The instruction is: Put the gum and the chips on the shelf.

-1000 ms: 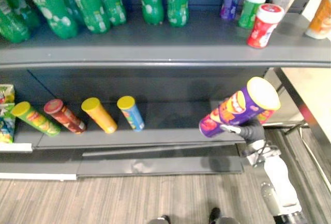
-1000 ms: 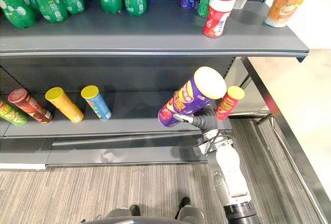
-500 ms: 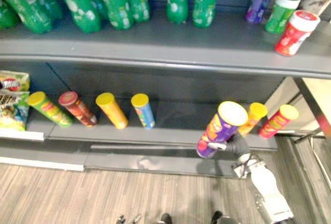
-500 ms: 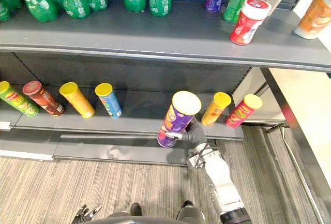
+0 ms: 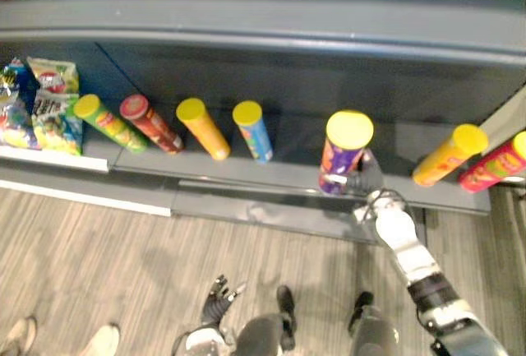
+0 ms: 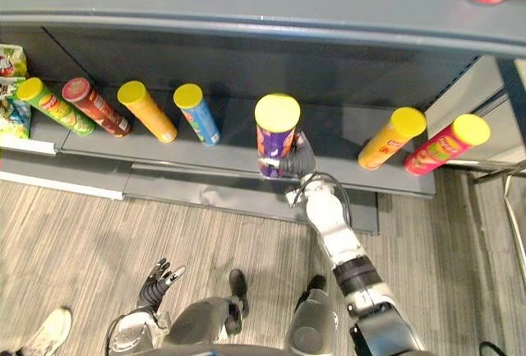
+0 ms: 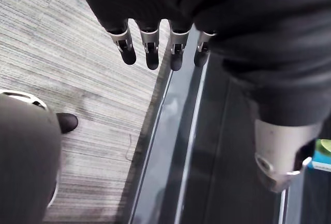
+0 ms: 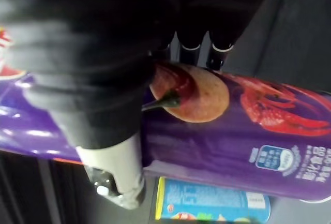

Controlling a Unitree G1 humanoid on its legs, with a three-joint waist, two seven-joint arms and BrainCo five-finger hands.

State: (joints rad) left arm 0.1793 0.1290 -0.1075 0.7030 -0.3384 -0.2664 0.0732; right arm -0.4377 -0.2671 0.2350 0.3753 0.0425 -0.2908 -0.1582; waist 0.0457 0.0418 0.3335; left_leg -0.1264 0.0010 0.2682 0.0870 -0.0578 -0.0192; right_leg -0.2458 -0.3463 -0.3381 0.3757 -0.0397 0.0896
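Right robot hand (image 6: 297, 161) curled round upright purple chips can (image 6: 275, 141).

Glossy chips can (image 5: 341, 159), matt shelf (image 5: 289, 173)
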